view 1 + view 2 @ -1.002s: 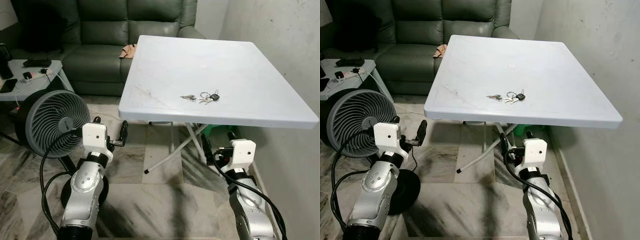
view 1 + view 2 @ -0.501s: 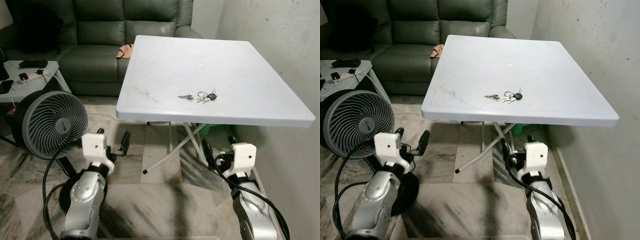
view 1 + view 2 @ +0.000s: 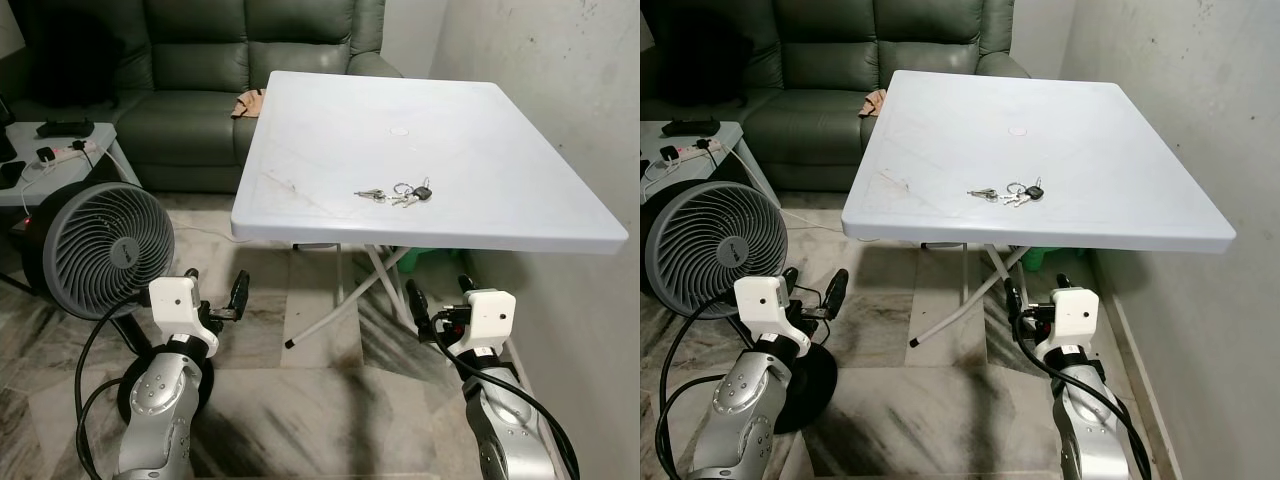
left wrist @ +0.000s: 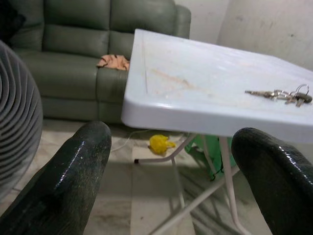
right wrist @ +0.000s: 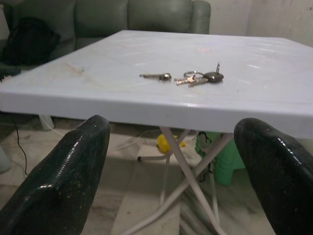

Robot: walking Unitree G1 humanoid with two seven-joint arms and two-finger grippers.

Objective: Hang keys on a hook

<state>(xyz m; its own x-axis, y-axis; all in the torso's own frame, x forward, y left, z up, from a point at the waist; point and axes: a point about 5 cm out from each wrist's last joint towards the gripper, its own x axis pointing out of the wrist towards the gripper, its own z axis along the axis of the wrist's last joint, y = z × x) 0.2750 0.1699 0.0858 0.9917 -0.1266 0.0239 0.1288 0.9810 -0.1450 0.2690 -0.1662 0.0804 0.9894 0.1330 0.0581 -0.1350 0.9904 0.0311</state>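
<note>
A bunch of keys (image 3: 398, 194) on a ring, one with a black head, lies on the white folding table (image 3: 330, 130), near its front edge; it also shows in the right wrist view as the keys (image 5: 188, 77) and in the left wrist view as the keys (image 4: 281, 94). My left gripper (image 3: 214, 290) is open, in front of the table's left corner, a little above the tabletop's height. My right gripper (image 3: 438, 297) is open too, in front of the front edge, a little above the tabletop's height, right of the keys. Nothing is held.
A grey floor fan (image 3: 97, 249) on a black base stands close to my left arm, its cable trailing on the marble floor. A green sofa (image 3: 200, 70) sits behind the table, a side table (image 3: 60, 160) at far left. A plaster wall (image 3: 560, 90) runs along the right.
The camera has hardly moved. Both arms have sunk lower in the picture, the left one also shifting left. The keys lie where they were.
</note>
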